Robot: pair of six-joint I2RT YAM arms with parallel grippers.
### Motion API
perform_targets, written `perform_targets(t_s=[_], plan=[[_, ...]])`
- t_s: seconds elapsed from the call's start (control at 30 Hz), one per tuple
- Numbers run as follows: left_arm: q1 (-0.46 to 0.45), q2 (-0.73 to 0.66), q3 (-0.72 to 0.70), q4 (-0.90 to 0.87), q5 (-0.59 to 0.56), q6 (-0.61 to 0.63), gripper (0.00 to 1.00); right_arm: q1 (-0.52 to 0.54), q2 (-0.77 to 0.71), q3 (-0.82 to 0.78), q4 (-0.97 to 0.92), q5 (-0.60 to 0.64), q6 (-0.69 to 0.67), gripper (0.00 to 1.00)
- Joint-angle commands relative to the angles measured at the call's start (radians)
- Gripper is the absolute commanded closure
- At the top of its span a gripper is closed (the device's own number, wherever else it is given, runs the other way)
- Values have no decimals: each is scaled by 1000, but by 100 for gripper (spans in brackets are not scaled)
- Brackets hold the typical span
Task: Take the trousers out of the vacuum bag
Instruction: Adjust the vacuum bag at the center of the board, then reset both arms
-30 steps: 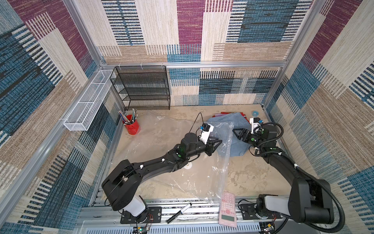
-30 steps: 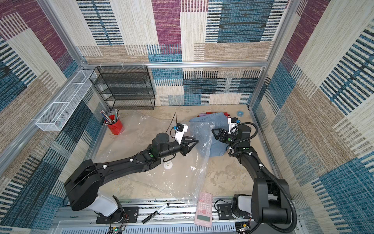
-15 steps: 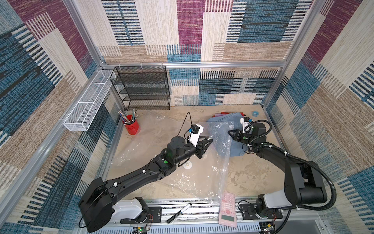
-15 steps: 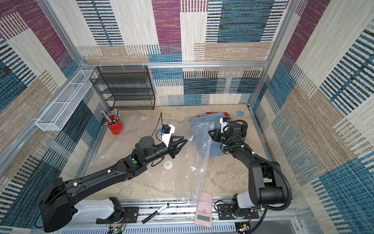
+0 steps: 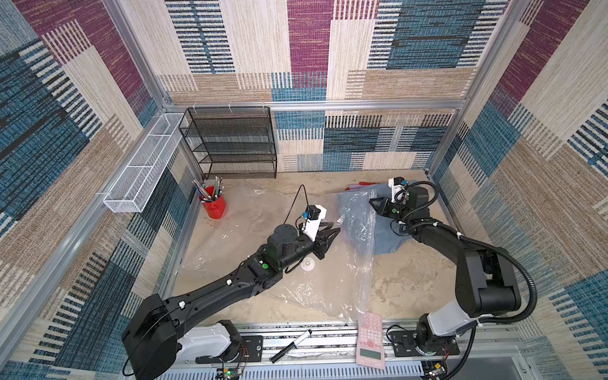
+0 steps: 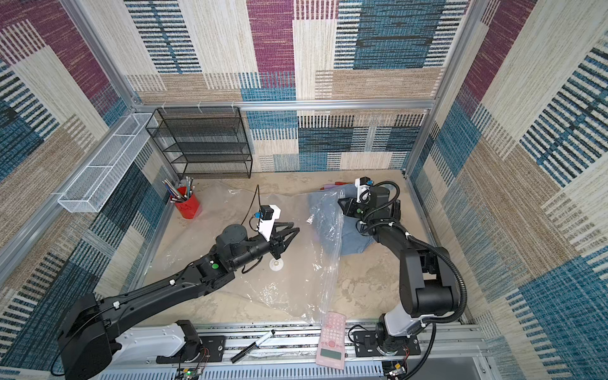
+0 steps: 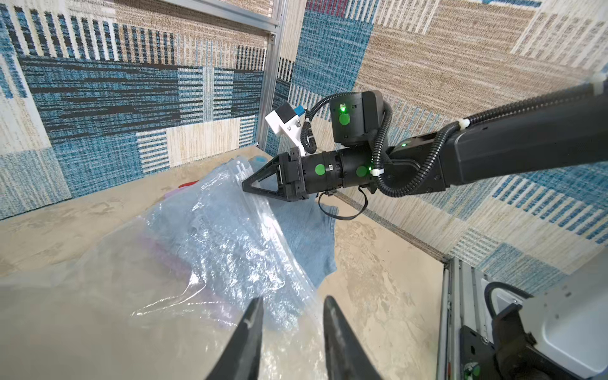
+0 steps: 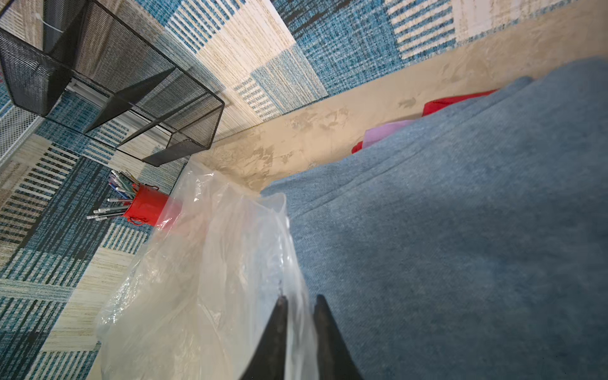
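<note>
Your denim trousers (image 5: 391,237) lie in the back right corner of the table (image 5: 411,279). The lilac trousers (image 8: 388,130) and the red trousers (image 8: 454,100) peek out from under their far side, toward the back wall. The vacuum bag (image 5: 358,227) spreads over the middle of the table, and its crinkled right edge rises in a ridge that covers the left part of the denim. You cannot tell whether that part sits inside the bag or only under it.

That ridge stands between your two arms. Your right gripper (image 8: 301,297) hangs over the denim at the top of the ridge, with its fingers a narrow gap apart and the bag's film lying between them. Your left gripper (image 7: 292,301) hovers over the flat plastic facing the ridge, its fingers apart and holding nothing. The bag's white valve (image 5: 307,263) lies just beside it.

Further out, a red pen pot (image 5: 214,207) stands at the left edge. A black mesh shelf (image 5: 232,144) fills the back left corner, and a white wire basket (image 5: 144,164) hangs on the left wall. On the front rail, a pink calculator (image 5: 370,340) touches the bag's front corner, with a black marker (image 5: 291,342) lying near it.
</note>
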Motion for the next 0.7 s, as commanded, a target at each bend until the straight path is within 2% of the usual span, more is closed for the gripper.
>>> perform_targets(t_s=[0.0,0.13,0.23,0.33,0.43,0.5,0.6,0.67], plan=[[4,-22,-12,-32,-67,12,67,0,-22,-20,55,-2,21,54],[29,-81,-36,-82,-167,30,64,0,-133,-50,40,80,-4,32],[64,-149,-58,-147,-293,49,60,-6,-262,-67,8,176,-32,27],[96,-225,-89,-195,-477,85,52,-14,-426,-127,36,280,-49,20],[140,-290,-157,-176,-648,134,28,-16,-589,-217,95,394,-76,11],[174,-318,-223,-115,-762,172,17,-18,-670,-279,127,464,-93,7],[236,-337,-333,17,-860,215,12,-21,-731,-364,155,536,-108,4],[285,-331,-385,79,-815,275,12,-20,-747,-409,165,560,-116,2]])
